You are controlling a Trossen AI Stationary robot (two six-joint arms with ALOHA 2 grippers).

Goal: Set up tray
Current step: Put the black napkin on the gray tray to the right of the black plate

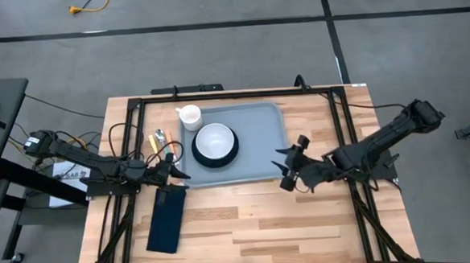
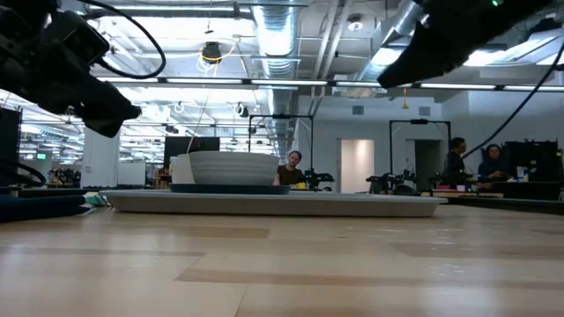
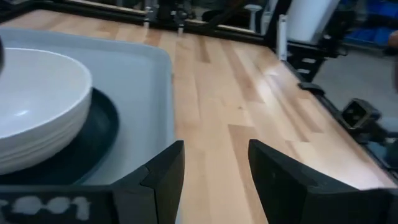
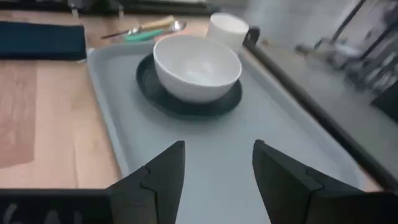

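The grey-blue tray (image 1: 256, 158) (image 2: 273, 204) (image 3: 140, 81) (image 4: 261, 124) lies flat on the table's far middle. On its left half sits a dark teal plate (image 1: 200, 159) (image 4: 152, 90) with a white bowl (image 1: 215, 140) (image 2: 231, 167) (image 3: 31, 106) (image 4: 196, 65) standing in it. A white cup (image 1: 190, 115) (image 4: 227, 28) stands at the tray's far left corner. My left gripper (image 1: 181, 173) (image 3: 214, 180) hovers open by the tray's near left corner. My right gripper (image 1: 285, 165) (image 4: 217, 174) hovers open above the tray's near right corner.
Cutlery (image 1: 161, 142) (image 4: 146, 28) lies on the wood just left of the tray. A folded dark navy napkin (image 1: 167, 220) (image 4: 40, 38) lies near the table's near left. A black frame (image 1: 217, 94) runs along the table's far and side edges. Bare wood spans the near half.
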